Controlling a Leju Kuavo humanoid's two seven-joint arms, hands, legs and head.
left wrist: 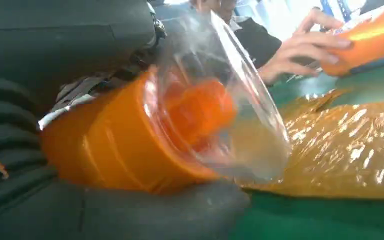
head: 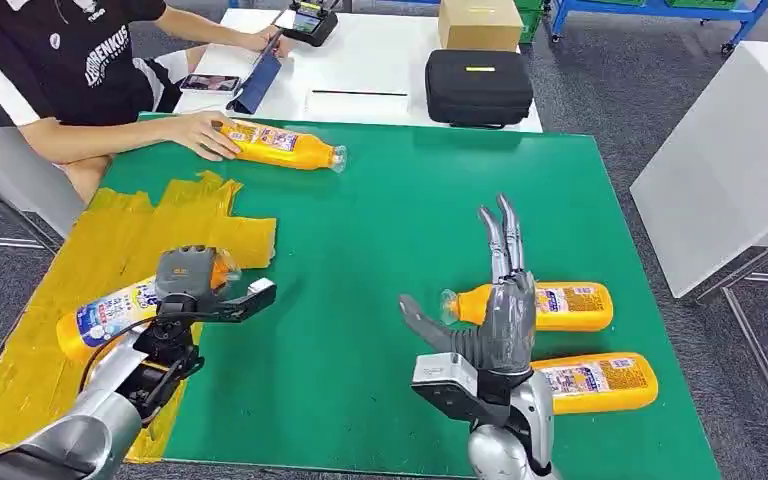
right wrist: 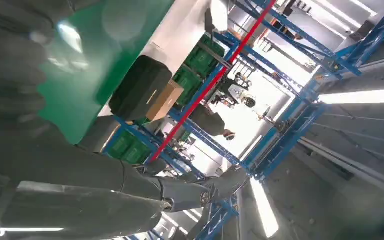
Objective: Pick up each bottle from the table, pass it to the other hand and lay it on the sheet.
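My left hand (head: 195,290) grips an orange bottle (head: 110,315) lying over the yellow sheet (head: 110,240) at the table's left; the left wrist view shows its clear neck and orange body (left wrist: 130,145) held against my palm. My right hand (head: 495,310) stands open above the green table (head: 380,220), fingers pointing up, holding nothing. Behind it lie two more orange bottles, one (head: 550,305) just past the hand and one (head: 595,383) nearer the front edge. A fourth bottle (head: 280,145) lies at the far left, with a person's hand (head: 200,135) on it.
A seated person (head: 70,60) is at the far left corner. Beyond the green surface, a white table carries a black case (head: 478,88), a cardboard box (head: 480,22) and a phone (head: 210,83). Another white table (head: 730,150) stands to the right.
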